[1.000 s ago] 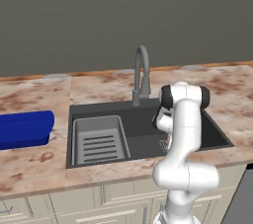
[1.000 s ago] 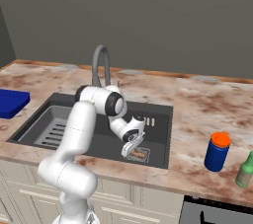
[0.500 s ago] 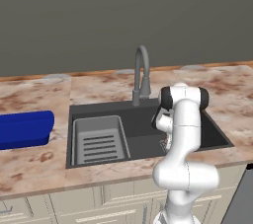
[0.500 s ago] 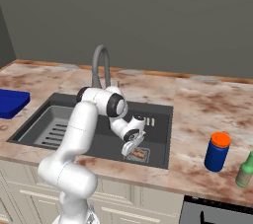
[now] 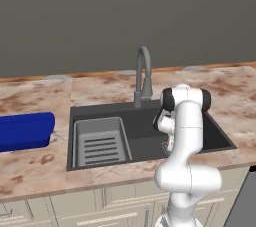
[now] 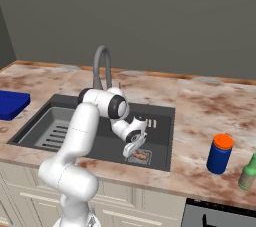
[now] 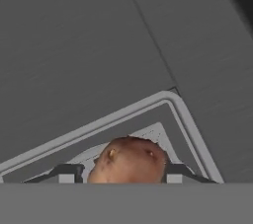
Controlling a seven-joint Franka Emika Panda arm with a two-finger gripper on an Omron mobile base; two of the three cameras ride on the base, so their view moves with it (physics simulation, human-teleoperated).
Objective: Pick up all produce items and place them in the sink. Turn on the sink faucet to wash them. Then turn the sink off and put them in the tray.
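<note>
The hand (image 6: pixel 133 147) is down inside the sink (image 6: pixel 162 143), over the square drain grate (image 6: pixel 140 157) at the basin's right end. In the hand view the produce item (image 7: pixel 129 161), a lumpy orange-brown piece, sits between the two fingertips (image 7: pixel 66 173), one on each side, just beside it. Its lower part is cut off at the bottom of that view, so whether the pads press on it or only bracket it cannot be told. In the right base view the orange-brown piece shows only as a blur on the grate just beyond the hand. In the left base view the arm's own upright link hides the hand. The sink faucet (image 5: pixel 143 77) stands behind the hand. The slatted rack insert (image 5: pixel 99 141) lies well to its left in the basin. The blue tray (image 5: pixel 24 130) rests on the worktop (image 5: pixel 35 161) farther left, cut off by the picture edge.
</note>
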